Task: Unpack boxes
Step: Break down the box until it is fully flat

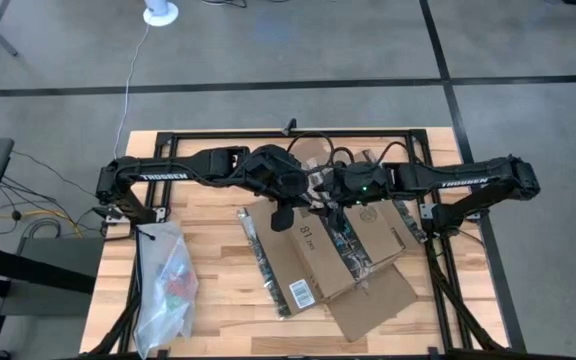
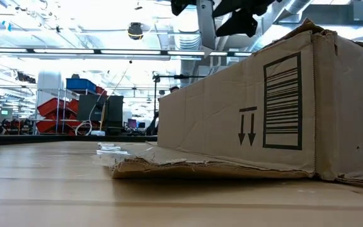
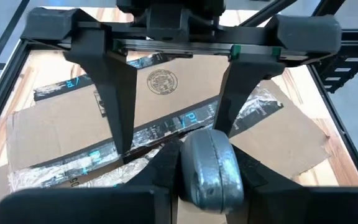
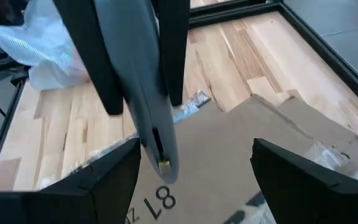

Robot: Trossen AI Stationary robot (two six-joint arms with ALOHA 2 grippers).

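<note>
wooden table (image 1: 218, 300) under me, box (image 1: 318, 250) right below my grippers, left gripper (image 3: 173, 134) pinching a grey tool (image 3: 207, 168), right gripper (image 4: 194, 168) spread; i'd run the blade along the tape (image 1: 348, 245), shallow and slow.

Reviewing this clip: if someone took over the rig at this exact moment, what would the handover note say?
Left pincer: shut on a grey metal tool, which points down at the box's top, over the middle of the table.
Right pincer: open, empty, hovering over the same box and facing the left one.
Cardboard shipping box: lies mid-table with the "81" print up, the printed tape strip still along its top and some flaps splayed flat.
Clear plastic bag: on the table's left side, apart from the box.
Done: tool in hand and at the box.
Left: open the box and take out its contents. Whether the tape is cut cannot be seen.
</note>
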